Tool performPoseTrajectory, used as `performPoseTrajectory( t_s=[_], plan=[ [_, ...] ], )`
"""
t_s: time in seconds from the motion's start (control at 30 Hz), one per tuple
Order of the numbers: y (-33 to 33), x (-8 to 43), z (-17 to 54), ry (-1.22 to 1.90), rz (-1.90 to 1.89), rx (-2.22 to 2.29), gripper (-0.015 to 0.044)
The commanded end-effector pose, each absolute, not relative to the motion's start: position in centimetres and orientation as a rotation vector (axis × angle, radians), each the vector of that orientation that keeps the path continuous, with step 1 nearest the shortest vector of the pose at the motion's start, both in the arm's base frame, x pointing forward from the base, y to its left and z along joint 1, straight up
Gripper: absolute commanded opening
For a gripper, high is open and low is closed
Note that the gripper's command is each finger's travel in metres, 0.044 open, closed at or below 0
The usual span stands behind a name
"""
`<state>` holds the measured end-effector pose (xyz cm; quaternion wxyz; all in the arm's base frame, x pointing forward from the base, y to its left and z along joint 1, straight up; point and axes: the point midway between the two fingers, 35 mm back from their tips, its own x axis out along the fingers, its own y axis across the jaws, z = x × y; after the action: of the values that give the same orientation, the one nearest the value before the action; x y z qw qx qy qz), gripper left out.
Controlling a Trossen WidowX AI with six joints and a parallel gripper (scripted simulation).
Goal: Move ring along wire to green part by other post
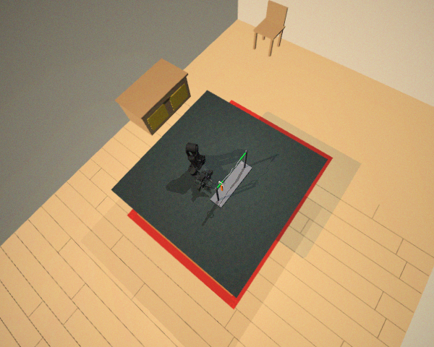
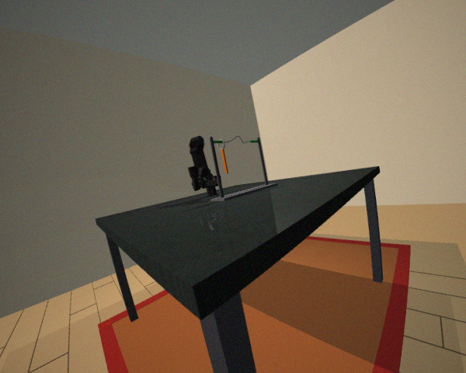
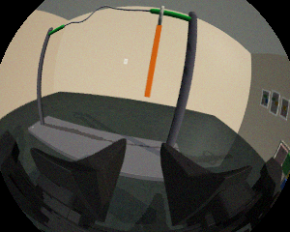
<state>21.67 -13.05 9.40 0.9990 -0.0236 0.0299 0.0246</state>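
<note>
The ring (image 3: 161, 17) hangs on the green wire part (image 3: 176, 14) (image 2: 215, 141) beside the near post (image 1: 218, 195) (image 2: 216, 169) (image 3: 188, 72), with the wire through it. Its orange handle (image 1: 221, 188) (image 2: 224, 161) (image 3: 154, 60) hangs down, slightly tilted. The thin grey wire (image 2: 237, 136) (image 3: 105, 7) curves over to the green part (image 1: 242, 156) (image 2: 254, 141) (image 3: 57, 29) at the far post (image 1: 245, 161) (image 2: 262, 160) (image 3: 40, 77). My gripper (image 3: 144, 145) is partly open and empty. It is low on the robot's side of the stand, and the handle appears beyond and above its fingertips in the wrist view.
The posts stand on a long grey base plate (image 1: 243, 170) (image 3: 77, 145) on the dark table (image 1: 269, 186) (image 2: 153, 228). The arm (image 1: 192, 151) (image 2: 196, 148) is bent beside the stand. A cabinet (image 1: 153, 90) and a chair (image 1: 271, 22) stand away from the table.
</note>
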Motion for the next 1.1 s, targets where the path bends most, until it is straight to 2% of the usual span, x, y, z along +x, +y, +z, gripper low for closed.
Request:
performPoseTrajectory(
  t_s=[0.0,0.33,1.07],
  plan=[
    [-12.9,22.4,10.0,0.054,0.044,-0.052,0.0160],
    [-12.4,26.1,14.1,-0.009,-0.003,-0.012,0.0160],
    [-12.7,28.4,14.4,-0.012,-0.004,-0.012,0.0160]
  ],
)
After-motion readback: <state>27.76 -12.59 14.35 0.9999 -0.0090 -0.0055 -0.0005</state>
